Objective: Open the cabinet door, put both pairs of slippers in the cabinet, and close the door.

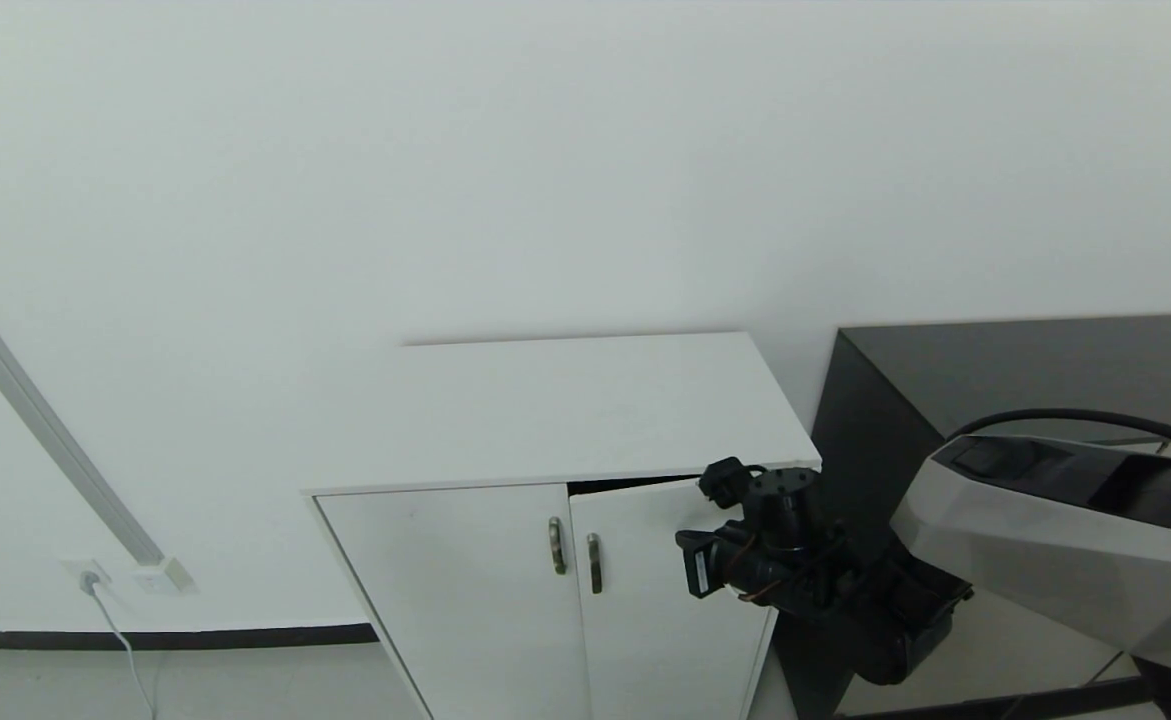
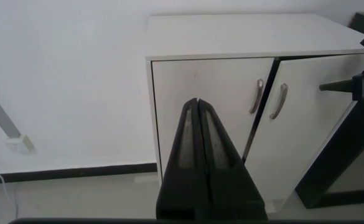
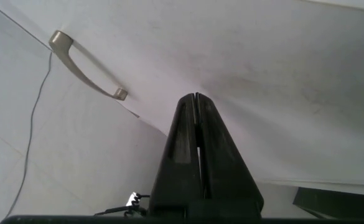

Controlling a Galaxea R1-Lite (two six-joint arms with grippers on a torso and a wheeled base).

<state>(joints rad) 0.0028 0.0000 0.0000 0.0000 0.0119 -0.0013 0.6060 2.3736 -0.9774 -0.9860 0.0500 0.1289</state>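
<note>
Standing against the far white wall, the white flat-topped two-door cabinet [image 1: 585, 410] had its right door [image 1: 665, 610] slightly ajar, with a dark slit along its top edge and the interior hidden. The right gripper [image 3: 196, 96], jaws pressed together and empty, pointed at that door right of its curved metal handle [image 1: 594, 563]; contact was hard to judge. The left gripper [image 2: 197, 101], jaws likewise together and empty, hung nearer, facing the shut left door [image 1: 455, 590]. A black table [image 1: 1025, 360] on the right was cut off.
</note>
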